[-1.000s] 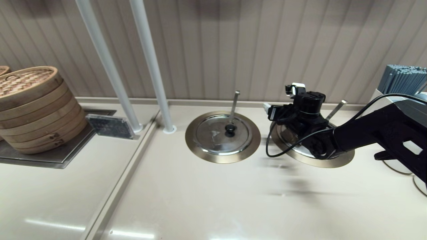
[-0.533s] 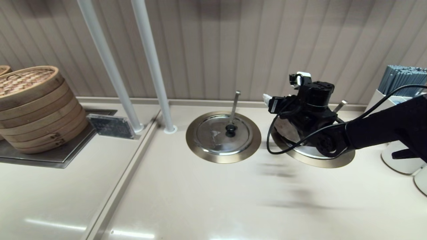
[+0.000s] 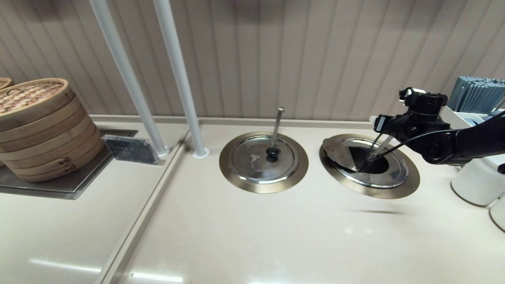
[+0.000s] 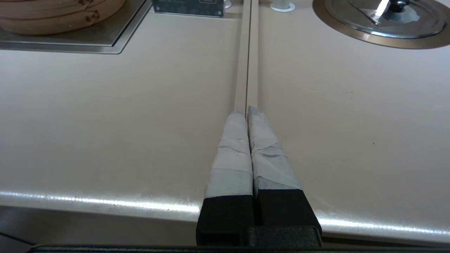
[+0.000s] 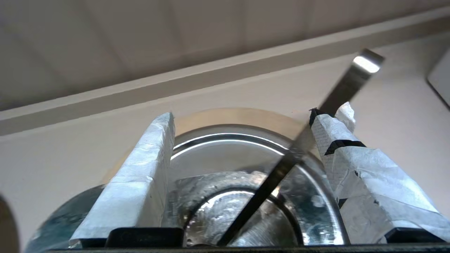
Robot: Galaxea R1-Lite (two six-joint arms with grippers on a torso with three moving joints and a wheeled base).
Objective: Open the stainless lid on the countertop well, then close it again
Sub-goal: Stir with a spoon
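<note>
The cream counter (image 3: pixel 252 236) carries everything, and the biggest change on it lies just below and to the left of the right claw (image 5: pixel 246 126): half a second ago the black arm hung over the countertop well (image 3: pixel 398 189) and hid most of it, whereas now the arm has drawn back toward the right edge of the head view and the well shows plainly. The stainless lid (image 3: pixel 340 152) is folded, its left half tilted up out of the bronze-toned ring while a dark opening shows beside it. The slanting ladle handle (image 3: pixel 379 146) rises out of that opening toward the right claw; in the right wrist view it crosses diagonally in front of one taped finger (image 5: pixel 337 140), and whether it touches that finger cannot be told. The right claw's fingers stand wide apart, holding nothing, above the far-right side of the well. Well to its left, the twin lid (image 3: pixel 263 157) with its upright ladle handle (image 3: pixel 277 124) lies flat and closed in its own ring, as before. Farther left again stand the two white poles (image 3: pixel 177 75), then the stacked bamboo steamer (image 3: pixel 39 126). The left claw (image 4: pixel 248 110) is parked low over the counter's near edge, its taped fingers pressed together on nothing.
</note>
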